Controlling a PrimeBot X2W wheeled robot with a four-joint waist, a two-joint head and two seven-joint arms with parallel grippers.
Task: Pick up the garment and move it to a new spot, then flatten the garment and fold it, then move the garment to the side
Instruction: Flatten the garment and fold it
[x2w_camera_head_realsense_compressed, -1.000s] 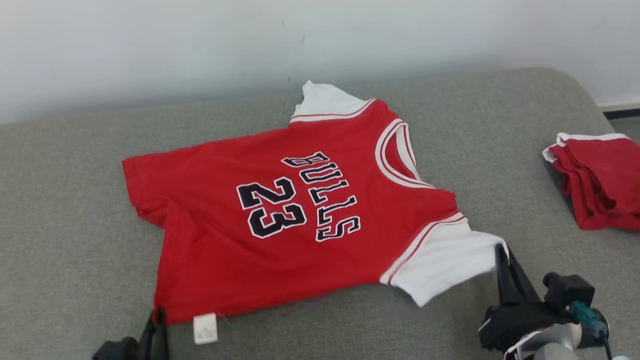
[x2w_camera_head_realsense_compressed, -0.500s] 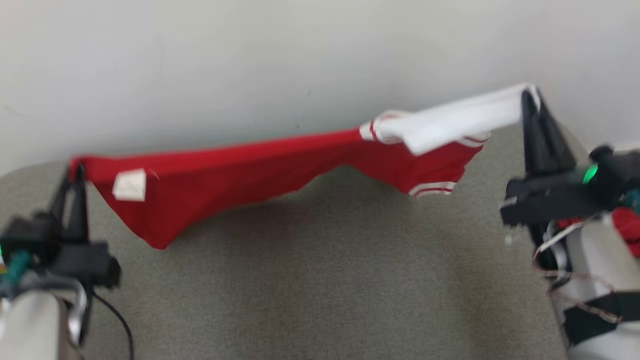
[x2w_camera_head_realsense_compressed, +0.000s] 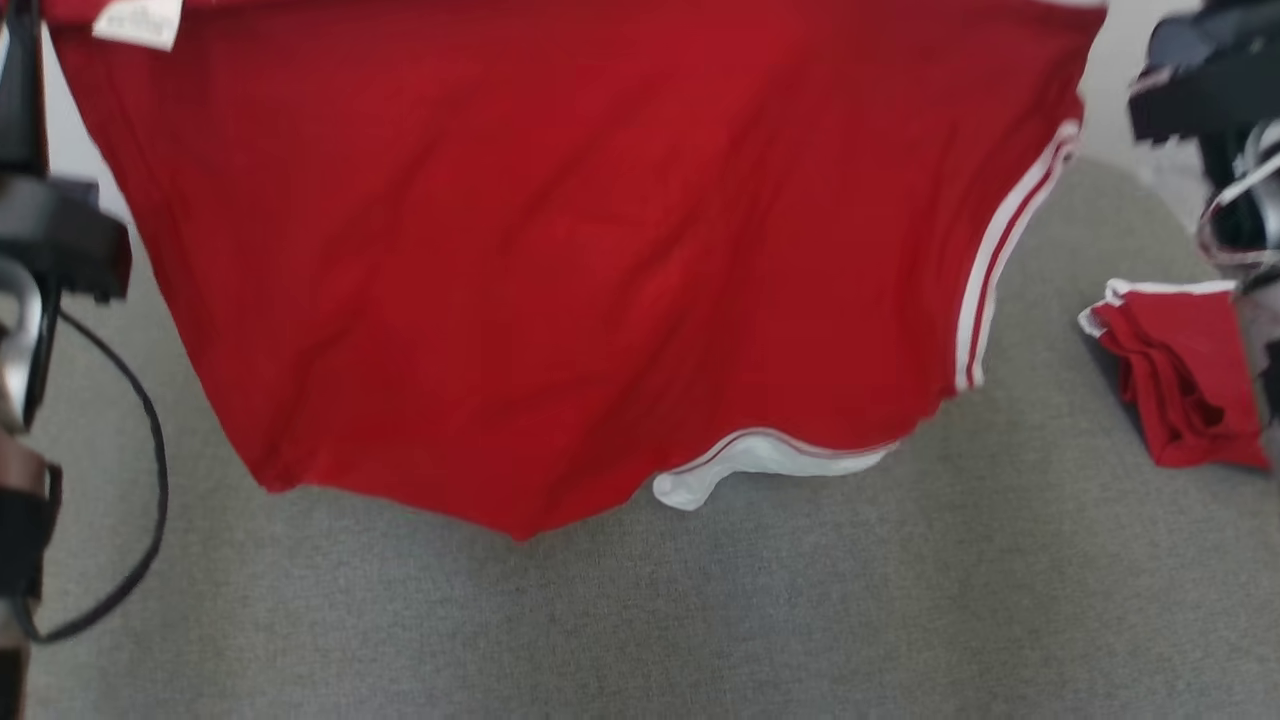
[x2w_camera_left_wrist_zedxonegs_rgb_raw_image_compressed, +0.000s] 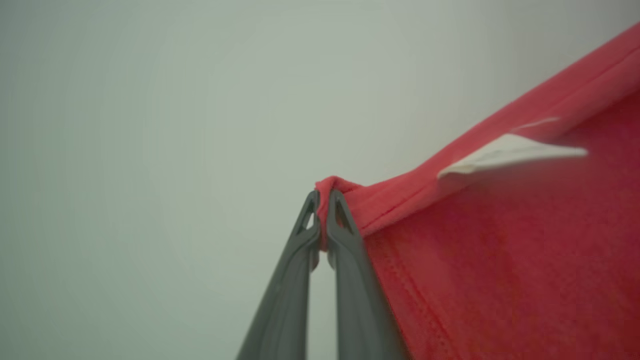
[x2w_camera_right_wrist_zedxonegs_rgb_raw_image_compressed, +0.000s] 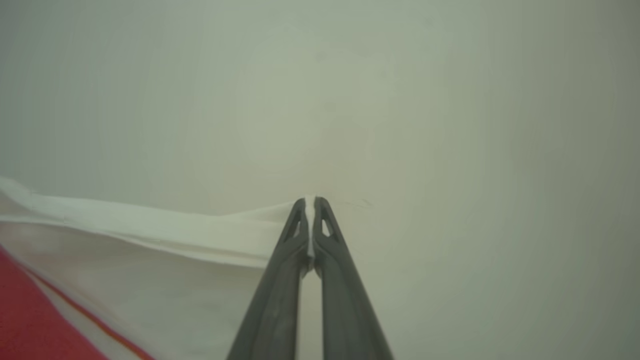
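The left end effector (x2w_camera_left_wrist_zedxonegs_rgb_raw_image_compressed: 322, 197) is pressed together on a red hem corner of the garment (x2w_camera_head_realsense_compressed: 560, 250), near its white label (x2w_camera_left_wrist_zedxonegs_rgb_raw_image_compressed: 505, 155). The right end effector (x2w_camera_right_wrist_zedxonegs_rgb_raw_image_compressed: 311, 202) pinches the edge of a white sleeve (x2w_camera_right_wrist_zedxonegs_rgb_raw_image_compressed: 150, 235). The garment hangs between them above the grey padded surface (x2w_camera_head_realsense_compressed: 700, 620). Half a second ago it sagged as a narrow band; now it drapes as a broad red sheet. Another red garment (x2w_camera_head_realsense_compressed: 1180, 380) lies apart at the right.

Matt cloth garment (x2w_camera_head_realsense_compressed: 560, 250); nubby grey upholstery (x2w_camera_head_realsense_compressed: 700, 620).
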